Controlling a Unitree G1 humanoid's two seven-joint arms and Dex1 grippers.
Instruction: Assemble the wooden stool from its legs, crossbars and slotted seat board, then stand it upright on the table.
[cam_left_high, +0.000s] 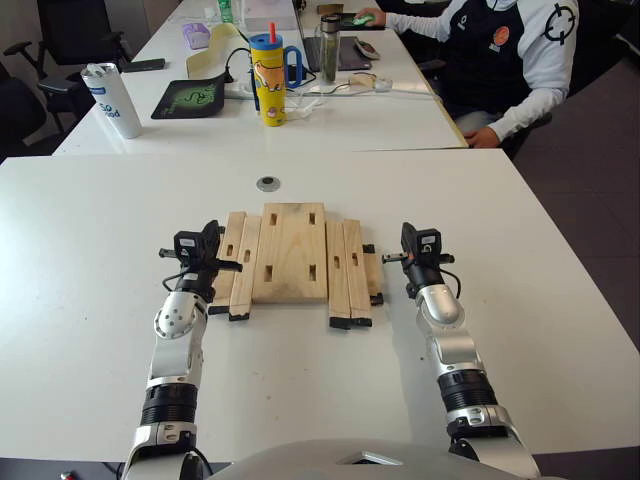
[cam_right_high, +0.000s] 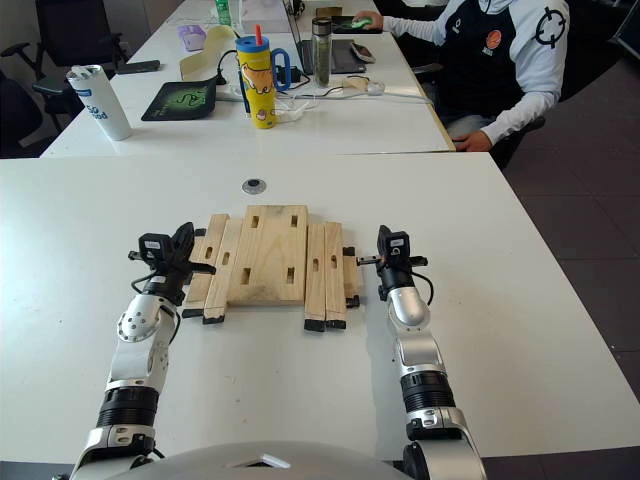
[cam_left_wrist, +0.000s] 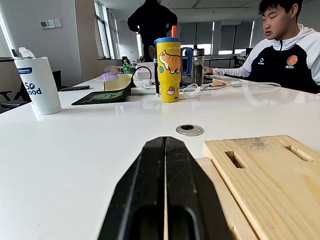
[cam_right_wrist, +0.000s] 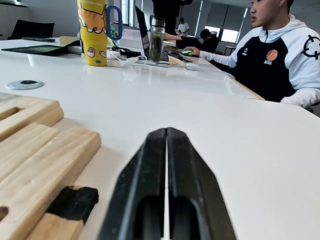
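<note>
The slotted seat board (cam_left_high: 291, 252) lies flat in the middle of the white table (cam_left_high: 90, 300), with wooden legs and crossbars laid flat against both sides: one group (cam_left_high: 236, 265) on its left, another (cam_left_high: 350, 272) on its right, some with black end caps. My left gripper (cam_left_high: 209, 238) hovers shut above the table just left of the left pieces, holding nothing; its fingers (cam_left_wrist: 165, 190) press together. My right gripper (cam_left_high: 409, 238) rests shut just right of the right pieces (cam_right_wrist: 45, 165), fingers (cam_right_wrist: 166, 185) closed and empty.
A round cable grommet (cam_left_high: 267, 183) sits behind the seat board. On the table behind stand a yellow tumbler (cam_left_high: 268, 80), a white cup (cam_left_high: 112, 100), a dark mat (cam_left_high: 192, 97) and a bottle (cam_left_high: 330, 47). A seated person works at the far right.
</note>
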